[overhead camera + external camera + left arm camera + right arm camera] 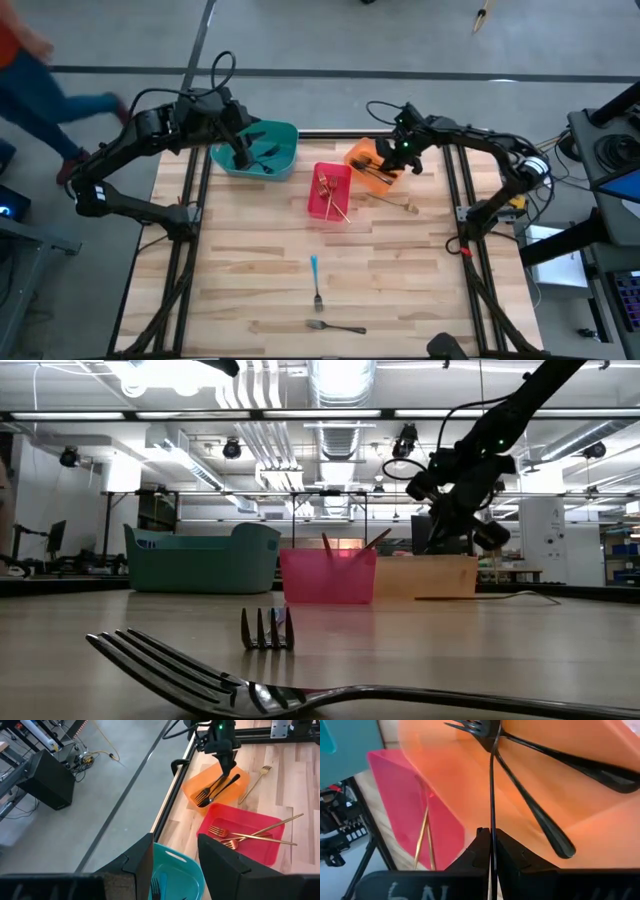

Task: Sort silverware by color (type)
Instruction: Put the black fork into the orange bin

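Observation:
My right gripper (398,152) hangs over the orange bin (360,155), shut on a dark fork (491,780). Two more dark forks (545,820) lie inside that bin. My left gripper (175,855) is open above the teal bin (285,135), which holds blue-handled forks (157,887). The red bin (330,205) holds gold forks (250,837), some sticking out over its rim. On the table lie a gold fork (395,202) beside the orange bin, a blue-handled fork (315,280) and a silver fork (335,325) near the front edge. My right gripper pinches the dark fork by its thin handle (492,827) between the two fingers, coming from above and pointing down into the orange bin. The fork runs on along the fingers, seen edge-on, its tines (475,726) low in the bin above the other forks.
The three bins stand in a row along the table's far side, teal on the left, red in the middle, orange on the right. A person (40,80) walks on the floor past the far left corner. Bare wood lies between the bins and the two near forks.

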Controlling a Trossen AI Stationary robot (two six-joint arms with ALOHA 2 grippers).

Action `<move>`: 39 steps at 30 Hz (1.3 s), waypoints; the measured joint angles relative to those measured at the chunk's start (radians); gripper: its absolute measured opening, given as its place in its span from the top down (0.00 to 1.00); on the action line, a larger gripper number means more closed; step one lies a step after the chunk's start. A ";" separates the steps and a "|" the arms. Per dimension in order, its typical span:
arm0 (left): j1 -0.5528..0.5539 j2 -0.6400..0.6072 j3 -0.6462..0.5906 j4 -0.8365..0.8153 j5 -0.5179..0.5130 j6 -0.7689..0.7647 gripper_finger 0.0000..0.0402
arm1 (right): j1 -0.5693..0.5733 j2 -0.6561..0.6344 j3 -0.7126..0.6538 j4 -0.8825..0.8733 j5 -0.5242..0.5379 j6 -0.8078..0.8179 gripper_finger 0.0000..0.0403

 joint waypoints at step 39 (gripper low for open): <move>0.000 0.000 0.000 0.000 0.000 -0.093 0.67 | 0.000 0.004 0.041 -0.100 0.048 -0.057 0.64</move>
